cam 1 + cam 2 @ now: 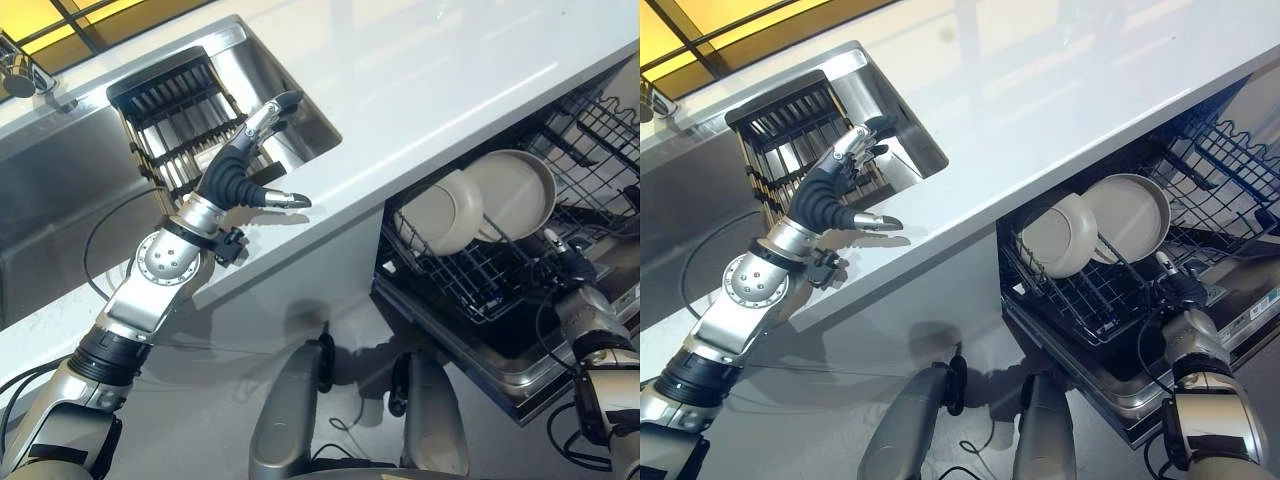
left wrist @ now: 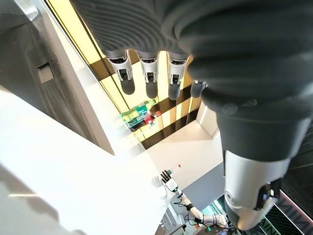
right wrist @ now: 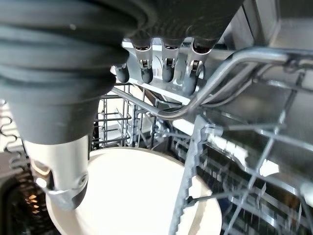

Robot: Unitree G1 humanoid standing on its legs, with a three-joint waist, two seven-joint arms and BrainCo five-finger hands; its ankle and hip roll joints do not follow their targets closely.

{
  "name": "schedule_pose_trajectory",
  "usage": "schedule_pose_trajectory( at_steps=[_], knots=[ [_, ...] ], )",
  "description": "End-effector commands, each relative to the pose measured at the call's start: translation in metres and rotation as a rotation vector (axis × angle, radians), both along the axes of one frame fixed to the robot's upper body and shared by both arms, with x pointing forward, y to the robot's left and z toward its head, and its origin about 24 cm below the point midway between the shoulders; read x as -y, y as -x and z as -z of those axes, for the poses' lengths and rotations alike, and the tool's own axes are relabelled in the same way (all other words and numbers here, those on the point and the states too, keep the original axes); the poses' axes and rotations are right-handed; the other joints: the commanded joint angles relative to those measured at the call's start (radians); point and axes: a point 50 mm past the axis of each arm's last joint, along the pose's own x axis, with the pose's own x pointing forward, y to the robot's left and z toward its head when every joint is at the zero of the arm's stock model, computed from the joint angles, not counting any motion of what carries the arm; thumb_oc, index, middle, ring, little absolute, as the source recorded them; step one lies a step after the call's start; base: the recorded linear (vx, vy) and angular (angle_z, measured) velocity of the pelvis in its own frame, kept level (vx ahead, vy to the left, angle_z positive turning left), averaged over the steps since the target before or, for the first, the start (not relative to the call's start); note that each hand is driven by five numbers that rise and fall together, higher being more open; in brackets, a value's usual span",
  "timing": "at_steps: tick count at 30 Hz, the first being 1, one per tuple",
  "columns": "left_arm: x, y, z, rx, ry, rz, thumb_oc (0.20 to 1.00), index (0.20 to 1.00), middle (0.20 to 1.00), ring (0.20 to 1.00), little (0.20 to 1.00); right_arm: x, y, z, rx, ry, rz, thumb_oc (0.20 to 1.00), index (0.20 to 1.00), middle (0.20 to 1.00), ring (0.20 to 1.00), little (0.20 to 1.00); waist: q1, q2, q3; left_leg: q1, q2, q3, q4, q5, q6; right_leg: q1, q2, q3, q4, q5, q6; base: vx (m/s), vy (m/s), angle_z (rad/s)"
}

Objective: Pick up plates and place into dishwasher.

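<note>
Two cream plates stand on edge in the dishwasher's lower rack [image 1: 470, 285]: a smaller one [image 1: 440, 212] to the left and a wider one [image 1: 515, 190] behind it. My right hand [image 1: 568, 262] is at the rack's front right edge, just beside the plates, open and empty. In the right wrist view its fingers [image 3: 166, 68] reach straight over the rack wire, and a plate [image 3: 132, 196] lies below the thumb. My left hand [image 1: 240, 170] hovers open over the sink's edge, its fingers [image 2: 149, 73] straight and holding nothing.
A dark dish rack [image 1: 170, 110] sits in the steel sink [image 1: 290, 90] at the upper left. The white counter [image 1: 430, 90] runs across above the dishwasher. An upper wire basket [image 1: 600, 130] juts out at the far right, and the lowered door [image 1: 500, 365] lies below the lower rack.
</note>
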Motion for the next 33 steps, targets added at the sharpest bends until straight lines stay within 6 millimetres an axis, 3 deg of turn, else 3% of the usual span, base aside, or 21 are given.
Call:
schedule_pose_trajectory(
  at_steps=[1, 11, 22, 26, 33],
  knots=[
    [0.009, 0.008, 0.015, -0.054, 0.093, 0.079, 1.0, 1.0, 1.0, 1.0, 1.0, -0.042, -0.025, 0.005, 0.101, -0.192, -0.183, 1.0, 1.0, 1.0, 1.0, 1.0, 0.058, 0.034, 0.002, 0.001, -0.036, -0.025, 0.093, -0.145, 0.067, 0.0, 0.004, -0.002, 0.031, 0.027, -0.052, 0.01, -0.053, -0.03],
    [-0.002, 0.008, 0.008, -0.042, 0.071, 0.073, 1.0, 1.0, 1.0, 1.0, 1.0, -0.061, -0.066, -0.075, 0.384, -0.141, -0.287, 1.0, 1.0, 1.0, 1.0, 1.0, 0.092, 0.03, -0.008, -0.034, -0.044, -0.042, 0.09, -0.129, 0.066, -0.029, -0.001, -0.022, 0.044, 0.03, -0.051, 0.01, -0.055, -0.03],
    [-0.009, 0.009, -0.005, -0.019, 0.059, 0.08, 1.0, 1.0, 1.0, 1.0, 1.0, -0.06, -0.081, -0.167, 0.575, 0.038, -0.289, 1.0, 1.0, 1.0, 1.0, 1.0, 0.129, 0.032, -0.018, -0.085, -0.061, -0.058, 0.085, -0.109, 0.067, -0.072, -0.004, -0.047, 0.064, 0.023, -0.054, 0.01, -0.061, 0.04],
    [-0.015, 0.009, -0.009, -0.007, 0.067, 0.065, 1.0, 1.0, 1.0, 1.0, 1.0, -0.058, -0.081, -0.191, 0.61, 0.082, -0.264, 1.0, 1.0, 1.0, 1.0, 1.0, 0.143, 0.036, -0.019, -0.104, -0.067, -0.066, 0.084, -0.099, 0.066, -0.088, -0.006, -0.052, 0.076, 0.017, -0.055, 0.03, -0.058, 0.14],
    [-0.022, 0.01, -0.018, 0.024, 0.067, 0.064, 1.0, 1.0, 1.0, 1.0, 1.0, -0.048, -0.079, -0.212, 0.637, 0.081, -0.19, 1.0, 1.0, 1.0, 1.0, 1.0, 0.163, 0.046, -0.022, -0.136, -0.082, -0.077, 0.075, -0.079, 0.069, -0.115, -0.007, -0.061, 0.086, 0.013, -0.055, 0.0, -0.038, 0.1]
  ],
)
